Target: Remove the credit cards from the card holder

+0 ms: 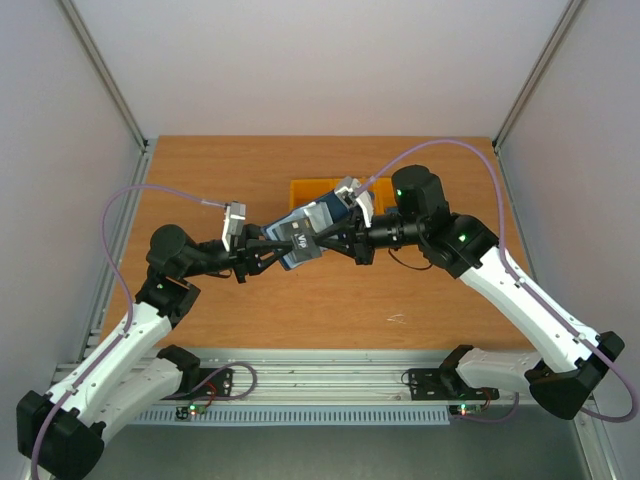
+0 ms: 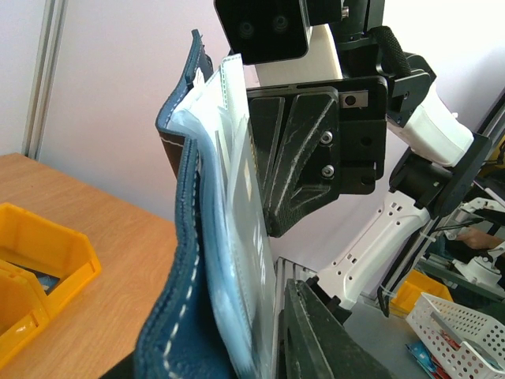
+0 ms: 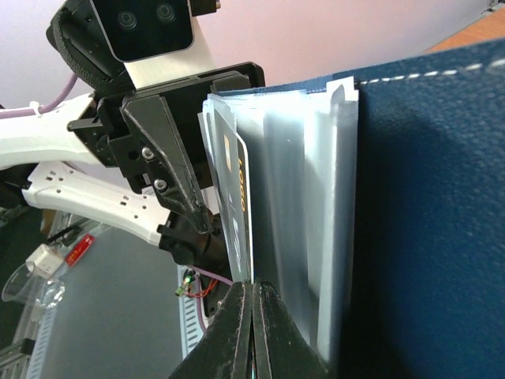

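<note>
Mid-frame above the worktop (image 1: 200, 300), right end effector (image 1: 335, 238) clamps the card holder (image 1: 312, 215) aloft so left end effector (image 1: 265, 248) can reach a credit card (image 3: 237, 197); left's jaw gap, can't tell.

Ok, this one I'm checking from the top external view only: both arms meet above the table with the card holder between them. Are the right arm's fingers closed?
Observer: Yes. In the right wrist view the right fingers are pressed together at the edge of the clear sleeves of the card holder.
Operator: Any card showing?
Observer: One card with a gold chip stands in the outermost sleeve, just above those fingertips. Whether they pinch it I cannot tell.
Operator: And the left side?
Observer: The left wrist view shows one of the left fingers beside the sleeves. The other I cannot make out.
</note>
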Available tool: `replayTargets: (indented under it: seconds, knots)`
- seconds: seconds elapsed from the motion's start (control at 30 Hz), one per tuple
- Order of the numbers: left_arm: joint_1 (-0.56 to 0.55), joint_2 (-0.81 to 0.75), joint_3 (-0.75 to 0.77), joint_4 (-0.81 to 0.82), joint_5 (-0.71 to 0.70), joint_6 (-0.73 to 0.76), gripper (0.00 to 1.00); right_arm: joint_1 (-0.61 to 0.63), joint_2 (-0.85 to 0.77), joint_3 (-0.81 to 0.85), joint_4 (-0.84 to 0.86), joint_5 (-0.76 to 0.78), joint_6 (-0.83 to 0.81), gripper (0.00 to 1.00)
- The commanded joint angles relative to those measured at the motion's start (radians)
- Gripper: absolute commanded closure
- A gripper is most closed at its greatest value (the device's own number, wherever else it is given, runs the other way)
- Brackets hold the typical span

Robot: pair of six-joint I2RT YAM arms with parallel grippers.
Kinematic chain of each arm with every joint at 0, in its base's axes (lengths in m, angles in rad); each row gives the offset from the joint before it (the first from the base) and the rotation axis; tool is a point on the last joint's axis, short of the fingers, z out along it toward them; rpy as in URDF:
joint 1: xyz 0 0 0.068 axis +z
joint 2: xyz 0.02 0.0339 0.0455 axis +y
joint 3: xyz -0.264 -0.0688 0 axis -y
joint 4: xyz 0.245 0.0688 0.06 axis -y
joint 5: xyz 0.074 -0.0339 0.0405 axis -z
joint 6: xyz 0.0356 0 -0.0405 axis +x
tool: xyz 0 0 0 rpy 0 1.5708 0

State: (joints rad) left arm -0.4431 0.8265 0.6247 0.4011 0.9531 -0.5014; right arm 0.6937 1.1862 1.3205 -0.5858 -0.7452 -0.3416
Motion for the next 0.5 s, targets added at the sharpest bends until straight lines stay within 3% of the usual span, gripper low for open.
replayTargets:
  seconds: [0.0, 0.47]
  knots:
    - [-0.004, -0.004, 0.025, 0.055, 0.007, 0.01, 0.77, -0.01, -0.02, 0.034, -0.018, 0.007, -0.018, 0.99]
    - [-0.005, -0.006, 0.027, 0.038, -0.01, 0.013, 0.79, -0.011, -0.064, 0.017, -0.051, 0.057, -0.03, 0.99]
